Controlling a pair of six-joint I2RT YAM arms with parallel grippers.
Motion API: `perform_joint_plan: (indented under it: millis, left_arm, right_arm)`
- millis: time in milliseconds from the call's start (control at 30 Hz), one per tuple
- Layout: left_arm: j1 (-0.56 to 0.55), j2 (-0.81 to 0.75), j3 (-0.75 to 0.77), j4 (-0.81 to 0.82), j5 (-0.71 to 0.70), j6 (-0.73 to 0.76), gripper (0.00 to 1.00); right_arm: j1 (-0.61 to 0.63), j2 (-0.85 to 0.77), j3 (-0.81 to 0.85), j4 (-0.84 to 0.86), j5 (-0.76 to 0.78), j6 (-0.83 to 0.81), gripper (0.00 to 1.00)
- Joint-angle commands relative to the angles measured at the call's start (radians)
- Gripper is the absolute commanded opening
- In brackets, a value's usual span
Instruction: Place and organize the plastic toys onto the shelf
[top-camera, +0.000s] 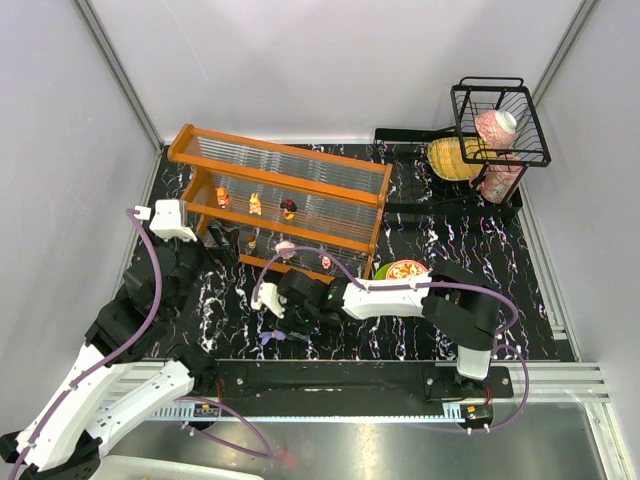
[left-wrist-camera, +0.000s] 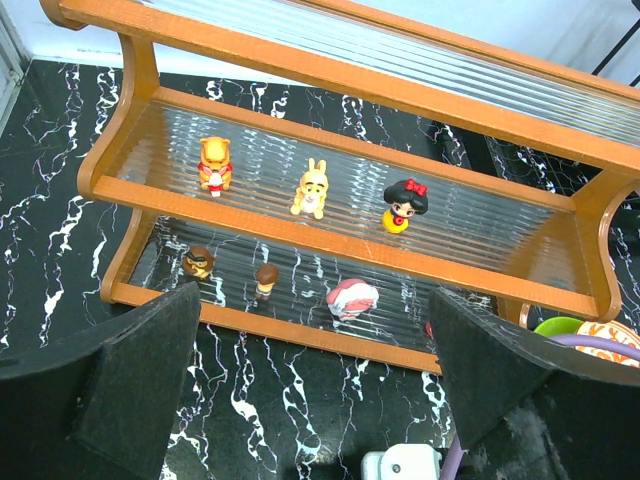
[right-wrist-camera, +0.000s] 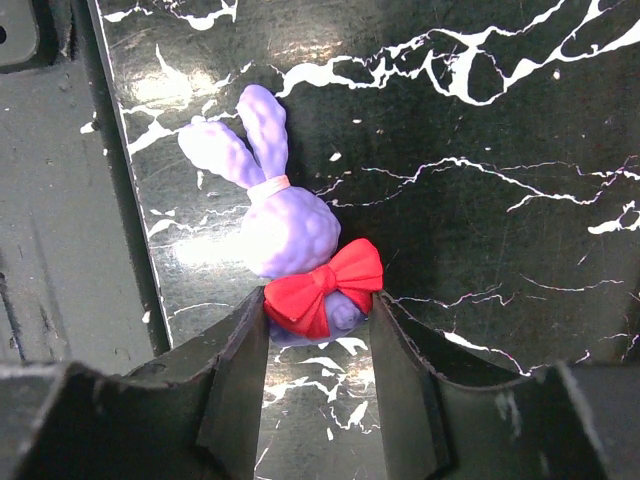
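Observation:
A purple bunny toy (right-wrist-camera: 290, 230) with a red bow lies on the black marbled table, near the front edge (top-camera: 272, 338). My right gripper (right-wrist-camera: 318, 305) stands over it, both fingers touching the bow's sides. The orange-framed shelf (top-camera: 280, 165) stands at the back left. Its middle tier holds an orange figure (left-wrist-camera: 214, 165), a yellow bunny (left-wrist-camera: 313, 188) and a black-haired doll (left-wrist-camera: 403, 204). Two brown figures (left-wrist-camera: 198, 262) and a pink-white toy (left-wrist-camera: 351, 297) sit on the lower tier. My left gripper (left-wrist-camera: 315, 400) hangs wide open before the shelf, holding nothing.
A green plate with a red-patterned bowl (top-camera: 405, 270) sits right of the shelf, by the right arm. A black wire basket (top-camera: 500, 120) with pink patterned dishes stands at the back right, a yellow object (top-camera: 452, 158) beside it. A metal rail (top-camera: 350, 380) runs along the front.

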Motion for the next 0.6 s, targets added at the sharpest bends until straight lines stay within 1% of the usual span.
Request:
perform_joint_plan:
  millis: [0, 100, 133, 233, 433, 467, 567]
  left_arm:
    - [0.002, -0.006, 0.030, 0.023, -0.025, 0.019, 0.99]
    - [0.002, -0.011, 0.027, 0.023, -0.022, 0.014, 0.99]
    - [0.002, -0.014, 0.026, 0.025, -0.024, 0.011, 0.99]
    - [0.002, -0.020, 0.027, 0.025, -0.019, 0.005, 0.99]
    - [0.002, -0.045, 0.021, 0.034, 0.001, 0.008, 0.99]
    - [0.002, -0.051, 0.018, 0.049, 0.010, 0.013, 0.99]
    - [0.002, -0.082, 0.003, 0.092, 0.076, 0.051, 0.99]
  right_arm:
    - [-0.006, 0.014, 0.040, -0.014, -0.038, -0.006, 0.35]
    - [-0.010, 0.017, 0.048, -0.027, -0.046, 0.004, 0.22]
    - [-0.012, 0.017, 0.049, -0.032, -0.049, 0.007, 0.13]
    - [-0.016, 0.007, 0.048, -0.035, -0.046, 0.056, 0.00]
    - [-0.050, -0.082, 0.039, -0.044, -0.067, 0.178, 0.00]
    - [-0.059, -0.119, 0.037, -0.047, -0.074, 0.200, 0.00]
    - [-0.069, -0.203, 0.036, -0.057, -0.072, 0.296, 0.00]
